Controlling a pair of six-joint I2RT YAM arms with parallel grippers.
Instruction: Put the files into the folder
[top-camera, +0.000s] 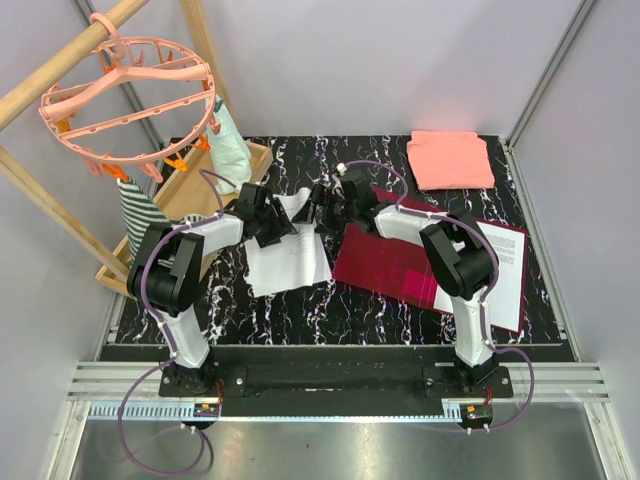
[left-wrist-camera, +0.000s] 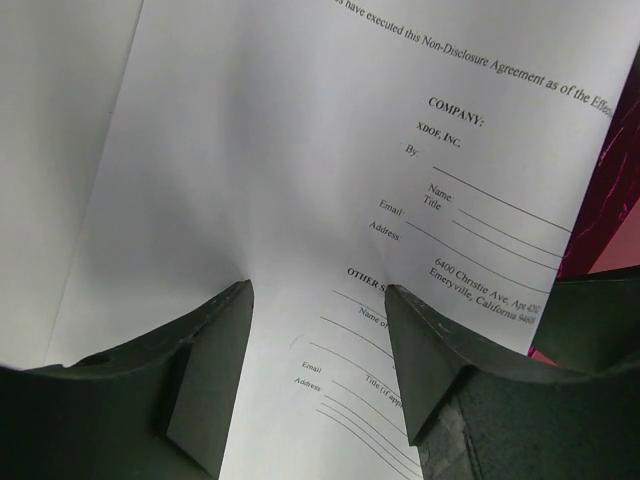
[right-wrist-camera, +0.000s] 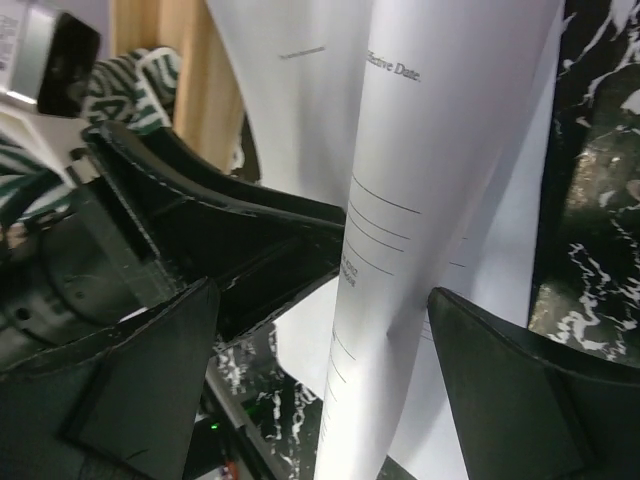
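Note:
The files (top-camera: 285, 262) are white printed sheets lying left of centre, their far edge lifted and bowed. The dark red folder (top-camera: 385, 262) lies to their right, with another printed sheet (top-camera: 508, 275) lying on its right half. My left gripper (top-camera: 276, 222) is partly open, its fingertips (left-wrist-camera: 238, 295) against a sheet (left-wrist-camera: 300, 150); the folder's edge (left-wrist-camera: 605, 215) shows at the right. My right gripper (top-camera: 324, 206) is open in the right wrist view (right-wrist-camera: 322, 292), and a curled sheet (right-wrist-camera: 430, 200) stands between its fingers without being pinched. The left gripper's finger (right-wrist-camera: 230, 225) is close beside it.
A salmon-pink folded cloth (top-camera: 450, 160) lies at the back right. A wooden rack with a pink round hanger (top-camera: 130, 95) stands at the back left over a wooden tray (top-camera: 205, 190) and a striped cloth (top-camera: 140, 215). The table (top-camera: 300, 310) is black marble.

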